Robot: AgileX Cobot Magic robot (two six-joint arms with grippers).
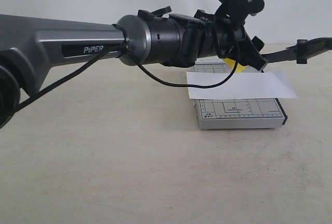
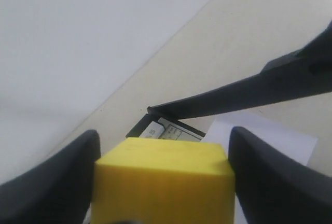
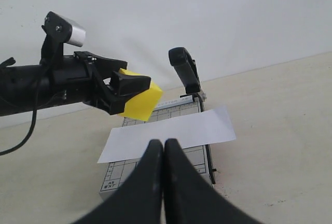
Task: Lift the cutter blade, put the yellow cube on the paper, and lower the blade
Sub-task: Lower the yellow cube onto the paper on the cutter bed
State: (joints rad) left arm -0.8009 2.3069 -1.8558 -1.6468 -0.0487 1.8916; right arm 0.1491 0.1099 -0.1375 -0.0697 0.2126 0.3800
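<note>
A pale table fills the scene, and across it, from the left, the left arm is stretched towards the grey board, which lies right of the middle. The paper is laid flat across the board from left to right and overhangs both side edges. Along the board's right edge the blade is seen raised, hinged at the far corner with its thick handle high in the air. Nothing is touching it, so the first step can be taken as done. The cube is held off the surface, above the far middle part of the board and just beyond the paper's far edge. It is not resting on the paper, so the second step is judged to be under way but not finished. The left gripper is clamped on the cube, with one finger pressed to each side face. The right gripper is held near the board's near side, well apart from the blade, with its fingers brought together on nothing. What is left, by this reading: the cube is to be brought a little nearer and lowered onto the paper, then let go, and the blade is to be swung down afterwards. The cube will need to be set clear of the right edge so that the blade's path is not blocked.
</note>
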